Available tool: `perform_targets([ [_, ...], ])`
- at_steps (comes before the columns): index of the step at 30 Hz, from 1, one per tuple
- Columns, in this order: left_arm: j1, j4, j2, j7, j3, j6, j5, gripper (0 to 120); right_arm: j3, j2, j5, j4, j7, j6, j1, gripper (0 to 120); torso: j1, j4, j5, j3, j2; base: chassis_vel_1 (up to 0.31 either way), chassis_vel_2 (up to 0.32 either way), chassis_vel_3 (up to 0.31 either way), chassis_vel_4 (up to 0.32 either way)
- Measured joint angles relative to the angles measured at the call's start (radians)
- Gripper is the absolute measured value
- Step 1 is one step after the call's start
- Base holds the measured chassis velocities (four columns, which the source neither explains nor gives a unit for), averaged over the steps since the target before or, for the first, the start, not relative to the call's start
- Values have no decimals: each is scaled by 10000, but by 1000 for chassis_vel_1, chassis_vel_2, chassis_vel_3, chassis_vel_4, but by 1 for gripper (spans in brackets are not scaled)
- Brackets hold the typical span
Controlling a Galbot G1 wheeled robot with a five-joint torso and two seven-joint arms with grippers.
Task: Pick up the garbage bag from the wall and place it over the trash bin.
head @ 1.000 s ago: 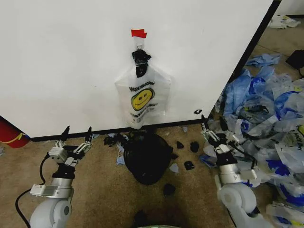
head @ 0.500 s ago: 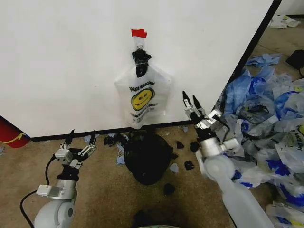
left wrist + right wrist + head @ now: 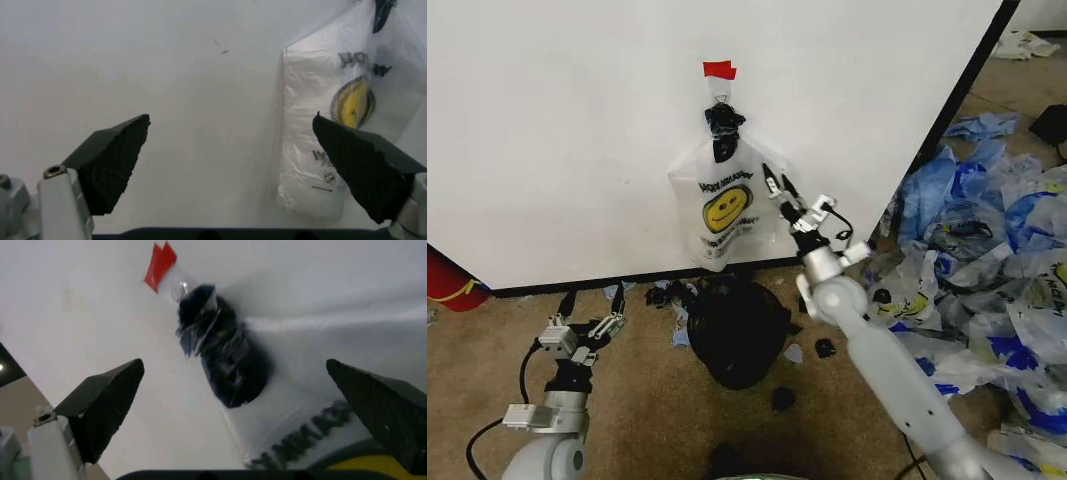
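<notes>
Reaching for the bag: the step in hand, judged from the pose, is the approach to the grasp; nothing is lifted yet.
Right tool point(image 3: 777, 181): raised in front of the garbage bag point(image 3: 724, 208), just beside its upper right edge; its two black fingers point(image 3: 107, 405) stand spread apart with nothing between them. In the right wrist view they frame the bag's dark neck.
Left tool point(image 3: 587, 303): held well above the floor, well apart from the bag, fingers point(image 3: 113, 159) spread wide and empty, pointed at the wall.
Garbage bag: hangs flat against the wall point(image 3: 567, 130), gathered at a black knot point(image 3: 723, 120) on a metal hook point(image 3: 720, 92), just under a red tape piece point(image 3: 719, 70).
Trash bin point(image 3: 737, 330): round and black, on the floor directly below the bag, against the wall's black base strip point(image 3: 547, 284); no bag over its rim.
Next move (judgement): the right tool needs to close on the thin plastic near the neck and lift it up and off the hook; a pull straight away from the wall may tear the film or snag it.
Writing: a yellow smiley face with black lettering arched above it and more print below; the words are too small to read with certainty.
Surroundings: black scraps point(image 3: 825, 348) lie around the bin; a heap of blue and white plastic bags point(image 3: 987, 240) lies to the right.
</notes>
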Motion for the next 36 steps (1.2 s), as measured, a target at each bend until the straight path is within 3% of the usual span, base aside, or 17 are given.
perform_targets([
  [18, 258, -190, -533, -2, -221, -157, 176, 97, -504, 1086, 403, -1832, -703, -80, 1130, 100, -1, -1, 0, 0, 0, 0, 0, 0, 0],
  [36, 346, -245, -769, 11, -307, -314, 232, 96, -441, 1571, 482, -2213, -836, -122, 1586, 100, -1, -1, 0, -1, 0, 0, 0, 0, 0],
])
